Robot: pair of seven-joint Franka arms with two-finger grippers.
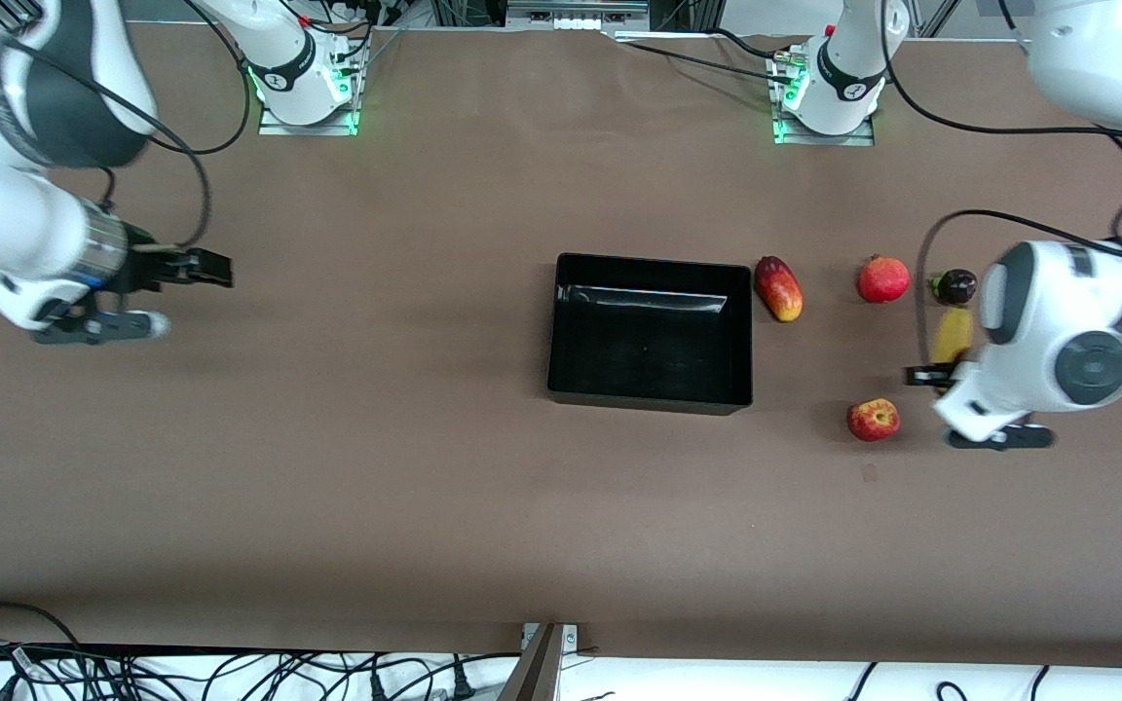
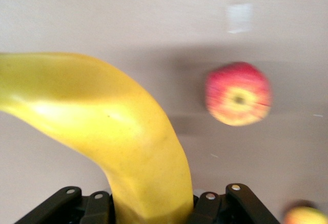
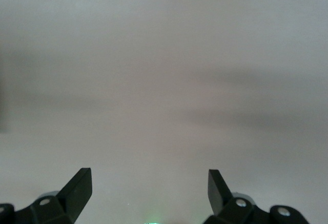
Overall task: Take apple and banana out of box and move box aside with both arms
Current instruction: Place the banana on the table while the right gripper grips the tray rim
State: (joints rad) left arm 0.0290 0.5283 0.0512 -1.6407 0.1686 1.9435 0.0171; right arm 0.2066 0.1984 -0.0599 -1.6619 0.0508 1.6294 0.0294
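We see a brown counter point(image 1: 425, 438), cables along its edges; left pincer point(image 1: 951, 375) grasps the banana point(image 2: 118, 131) above it near the apple point(image 1: 874, 420); right pincer point(image 3: 148, 193) waits, released.

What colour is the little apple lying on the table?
The apple is red with yellow streaks, seen best in the left wrist view.

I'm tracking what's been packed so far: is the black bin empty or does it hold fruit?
Empty. The front view shows the black bin's bare floor; the apple lies on the table, the banana is in the left gripper.
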